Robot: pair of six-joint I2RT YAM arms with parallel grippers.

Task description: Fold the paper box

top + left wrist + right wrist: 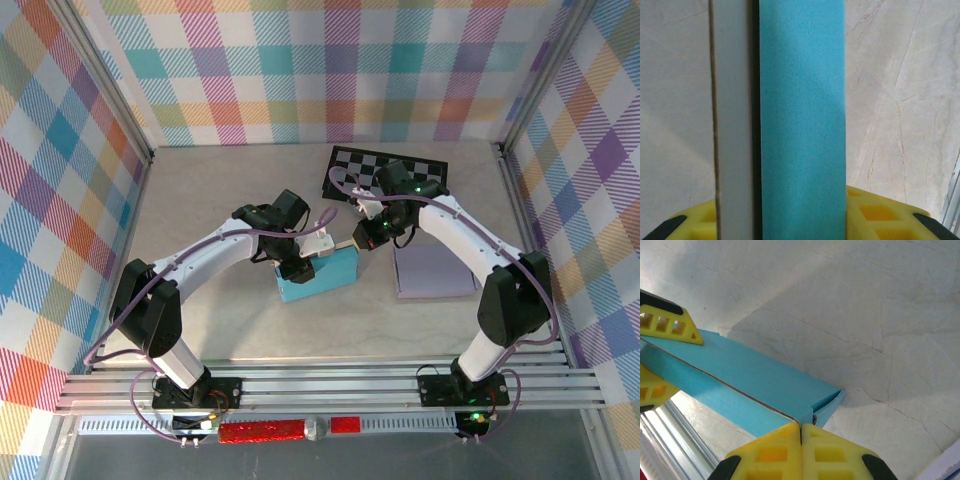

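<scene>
Resting mid-table between both arms: paper box, judged light, thin-walled, easily creased. Left gripper clamped across the box's whole thickness. Right gripper fully closed at the end flap; pinch on card unconfirmed. Best held gently near fold lines.

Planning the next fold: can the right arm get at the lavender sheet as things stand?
Probably yes: the lavender sheet lies bare just beside the right arm, nothing on it. The right claw, shut at the blue box, would have to leave it first.
</scene>
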